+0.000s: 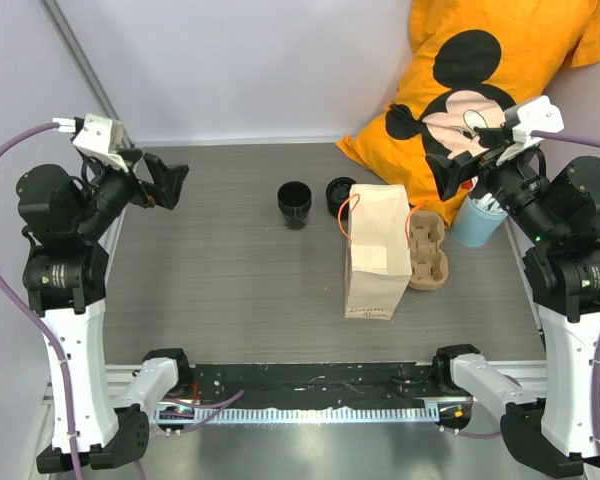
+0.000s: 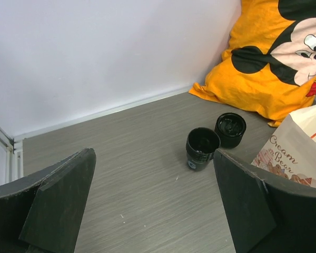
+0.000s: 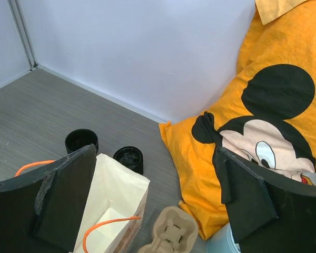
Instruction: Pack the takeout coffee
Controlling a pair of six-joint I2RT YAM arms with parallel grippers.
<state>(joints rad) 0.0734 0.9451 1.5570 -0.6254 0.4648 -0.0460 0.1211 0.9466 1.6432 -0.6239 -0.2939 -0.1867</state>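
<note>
Left hand [image 1: 166, 182], right hand [image 1: 452, 176] splayed at table [image 1: 230, 285] edges; cup [image 1: 294, 204], lid [image 1: 338, 192] beside bag [image 1: 380, 255]

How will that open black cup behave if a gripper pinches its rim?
The black cup stands upright and small, so it is probably light and may slide or tip when nudged. Its mouth is open, so the rim would likely flex under a squeeze.

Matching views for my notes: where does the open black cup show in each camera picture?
Top external: black cup mid-table toward the far edge, left of the paper bag.
Left wrist: black cup just right of centre.
Right wrist: black cup left of centre, at mid-height.
Shared landmark: the black lid sits just right of it in every view.
</note>
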